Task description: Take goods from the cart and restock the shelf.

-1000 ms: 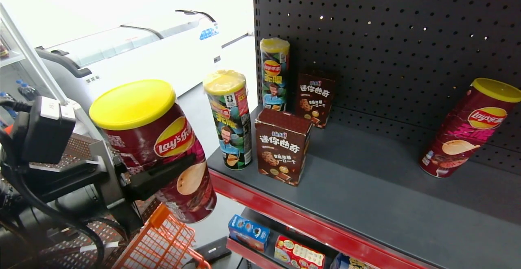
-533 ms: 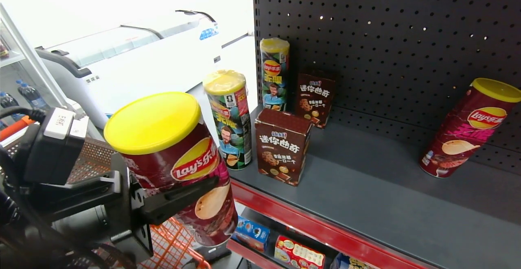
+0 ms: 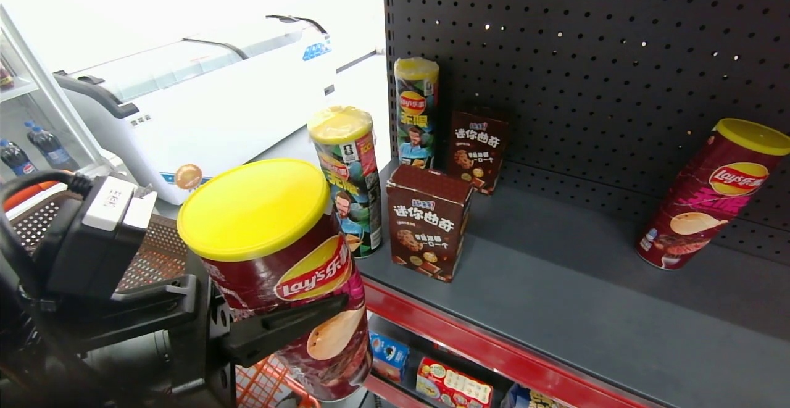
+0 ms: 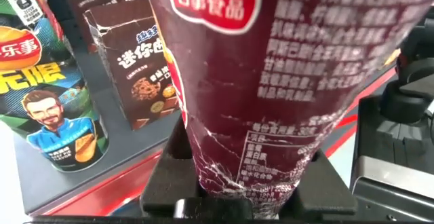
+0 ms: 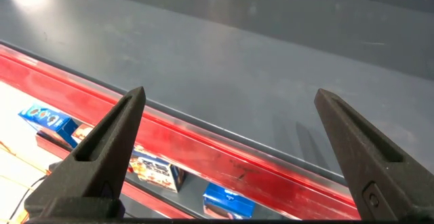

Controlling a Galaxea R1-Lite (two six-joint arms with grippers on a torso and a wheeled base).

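The left gripper [image 3: 278,324] was clamped around the lower body of a dark red chip can [image 3: 278,260] with a yellow lid. It held the can upright at the lower left of the head view, just off the red front edge of the shelf [image 3: 555,291], with the orange cart [image 3: 262,383] showing beneath. Gripping low probably kept the can vertical, so it could be set down on its base.

At the centre of the head view, goods stood sorted by kind. A front green can [image 3: 349,179] had a rear green can [image 3: 416,112] behind it, and a front brown box [image 3: 429,226] had a rear brown box [image 3: 478,149] behind it. A matching red can [image 3: 710,195] stood alone at the far right by the pegboard, so the held one likely belonged near it.

The right gripper [image 5: 234,149] hung over the bare shelf front, its fingers spread wide with nothing between them.
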